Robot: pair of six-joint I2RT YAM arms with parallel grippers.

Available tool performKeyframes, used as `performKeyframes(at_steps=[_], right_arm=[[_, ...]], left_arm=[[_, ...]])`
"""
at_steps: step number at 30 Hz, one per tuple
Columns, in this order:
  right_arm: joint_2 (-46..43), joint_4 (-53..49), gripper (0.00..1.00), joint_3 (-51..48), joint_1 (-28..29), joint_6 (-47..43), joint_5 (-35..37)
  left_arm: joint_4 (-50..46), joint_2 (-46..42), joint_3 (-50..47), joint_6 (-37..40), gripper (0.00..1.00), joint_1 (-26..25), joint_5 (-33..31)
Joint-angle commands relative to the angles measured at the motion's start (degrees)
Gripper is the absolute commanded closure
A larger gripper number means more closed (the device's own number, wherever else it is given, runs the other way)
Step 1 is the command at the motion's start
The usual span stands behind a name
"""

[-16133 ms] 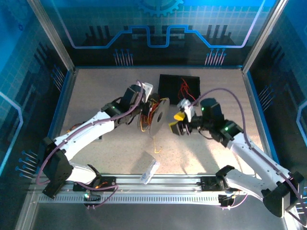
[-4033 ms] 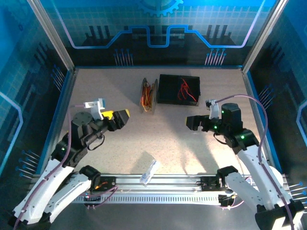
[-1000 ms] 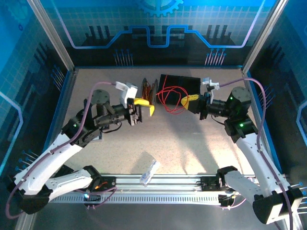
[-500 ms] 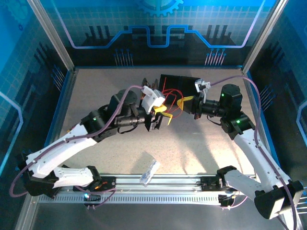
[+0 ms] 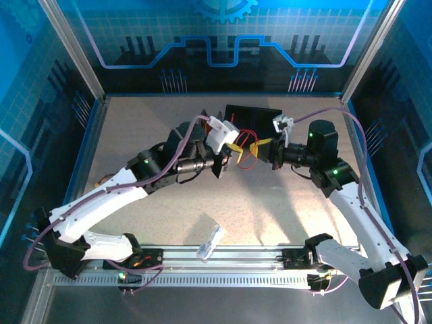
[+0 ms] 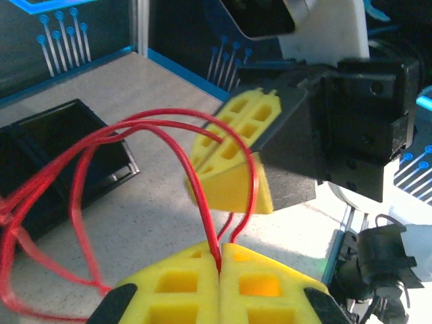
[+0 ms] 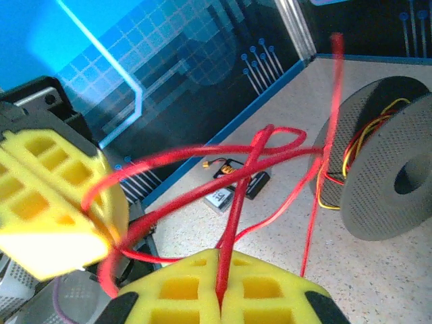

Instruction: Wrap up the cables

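Our left tool (image 6: 221, 260) and right tool (image 7: 219, 270) were each pressed together on the red cable (image 7: 228, 243), which hung in loose loops between them above the counter (image 5: 148, 121), near the black box (image 6: 61, 148). We judged it best to hold both pinches firm and draw out the slack gently before guiding the strand onto the spool (image 7: 385, 175), so that no loop snagged.

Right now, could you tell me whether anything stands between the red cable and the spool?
Nothing visible does. The left end effector and right end effector are both shut on the red cable, and in the right wrist view bare table lies between its loops and the black spool.
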Motion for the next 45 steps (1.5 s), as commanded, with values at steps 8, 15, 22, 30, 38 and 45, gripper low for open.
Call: performKeyframes(at_steps=[8,15,22,30,38,45], right_arm=[[-3.39,-1.38,1.00,0.39,-5.29,3.90,4.07],[-3.32,-1.08,1.00,-1.59,-10.98,8.20,3.86],[-4.18,2.18,1.00,-4.05,-15.61,12.42,0.48],[-2.49,5.92,1.00,-4.99,-16.19,14.89,-6.27],[3.38,-7.16,1.00,-1.24,-6.76,4.03,2.98],[3.44,-10.97,1.00,-2.27,-8.10,2.67,9.75]], left_arm=[[4.08,-10.86,-6.77,-6.46,1.00,9.93,3.44],[4.01,-13.52,-8.25,-7.50,1.00,14.01,3.82],[3.09,-15.06,-8.83,-7.85,1.00,16.82,-1.63],[10.46,-16.43,-11.01,-11.48,1.00,19.70,5.25],[21.05,-13.12,-10.39,-16.00,1.00,19.76,14.55],[20.70,-13.33,-9.04,-15.04,1.00,19.92,10.17]])
